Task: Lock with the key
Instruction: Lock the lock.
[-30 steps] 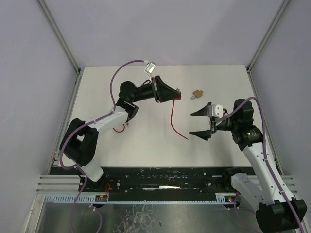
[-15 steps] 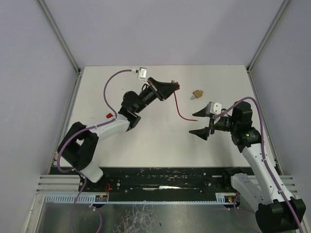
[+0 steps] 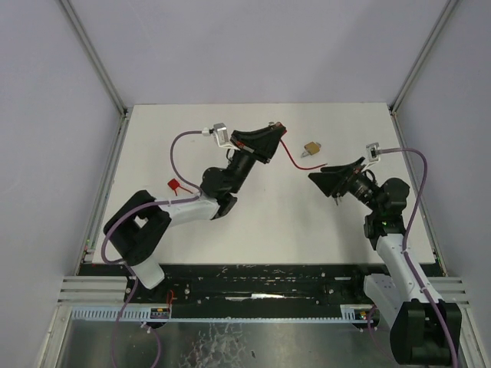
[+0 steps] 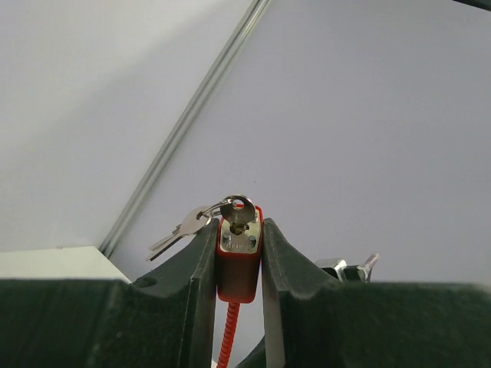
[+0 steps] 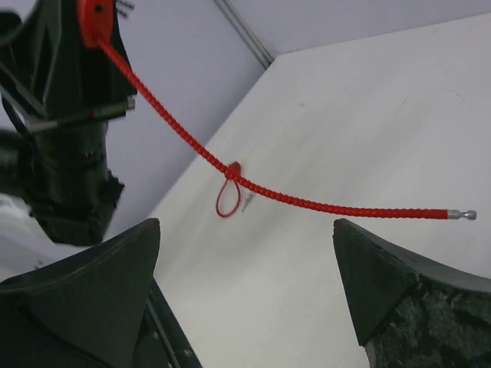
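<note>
My left gripper (image 3: 270, 138) is shut on a red cable lock (image 4: 238, 264) and holds it up in the air. A silver key (image 4: 241, 211) sits in the keyhole on the lock's end face, and a spare key (image 4: 181, 228) hangs from its ring. The red cable (image 3: 299, 161) trails from the lock toward my right gripper (image 3: 323, 186). In the right wrist view the cable (image 5: 307, 201) crosses ahead of the wide open right gripper (image 5: 245, 224), untouched, and ends in a metal tip (image 5: 462, 215).
A small brass padlock (image 3: 311, 148) lies on the white table (image 3: 253, 230) at the back, between the two grippers. A red loop tag (image 3: 175, 185) lies on the table beside the left arm. Grey walls and metal rails enclose the table.
The left arm has lifted the lock slightly up and toward the back of the table, and the cable has left the table. The right gripper has swung round toward the lock and opened wider.
</note>
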